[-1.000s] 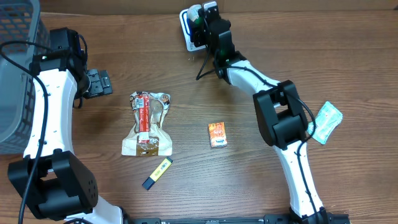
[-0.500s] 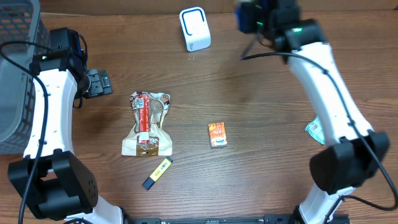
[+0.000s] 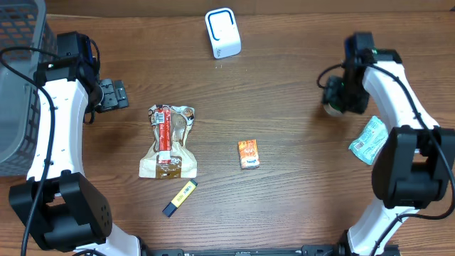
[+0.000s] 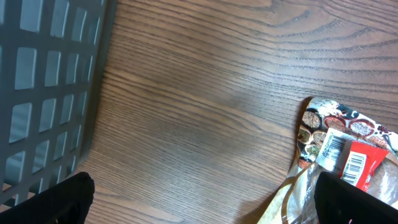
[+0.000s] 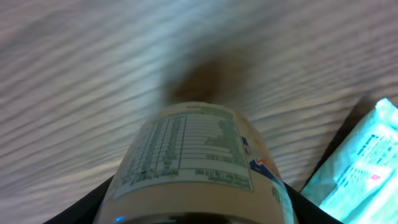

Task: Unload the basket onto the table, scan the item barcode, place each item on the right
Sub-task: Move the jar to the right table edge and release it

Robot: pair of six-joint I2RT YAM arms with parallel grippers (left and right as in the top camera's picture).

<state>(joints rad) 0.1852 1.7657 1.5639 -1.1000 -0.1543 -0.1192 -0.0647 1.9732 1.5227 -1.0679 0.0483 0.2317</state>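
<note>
Two arms work a wooden table [image 3: 298, 185] in the overhead view. The right end effector [image 3: 338, 97] grips a bottle [image 3: 332, 108] at the right side, near a teal packet [image 3: 370, 141] and well apart from the white scanner [image 3: 222, 32] at the far edge. The left end effector [image 3: 112, 94] gapes wide and empty beside a grey basket [image 3: 18, 85]. A snack bag [image 3: 169, 142], an orange carton [image 3: 249, 153] and a yellow pen [image 3: 180, 198] lie mid-table. The item is in hand, and showing it to the scanner appears to be already done.

From the left wrist, spread fingertips [image 4: 59, 198] frame bare wood between basket and snack bag; the bag's white and red stickers carry barcodes, their print too small to read.

From the right wrist, blurred, the clamped bottle shows a nutrition-style panel, illegible.
</note>
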